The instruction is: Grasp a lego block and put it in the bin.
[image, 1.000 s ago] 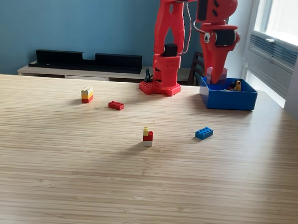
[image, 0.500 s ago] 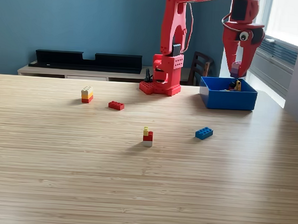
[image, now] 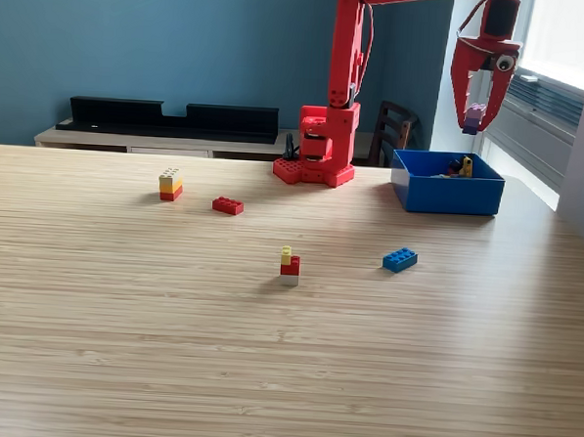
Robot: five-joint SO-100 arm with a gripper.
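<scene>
In the exterior view my red gripper (image: 473, 118) hangs above the blue bin (image: 448, 195) at the table's far right. It is shut on a small purple lego block (image: 472, 117) held at its tips, above the bin's rim. A yellow and dark piece (image: 465, 167) lies inside the bin. On the table lie a blue block (image: 400, 259), a flat red block (image: 227, 205), a yellow-red-white stack (image: 290, 265) and a cream-yellow-red stack (image: 170, 183).
The arm's red base (image: 315, 156) stands at the far table edge, left of the bin. A dark chair (image: 390, 131) and a low black shelf (image: 175, 116) sit behind the table. A window unit (image: 538, 104) is at the right.
The gripper has swung to the exterior view's right, from the bin's left wall to over the bin, carrying the purple block with it.
</scene>
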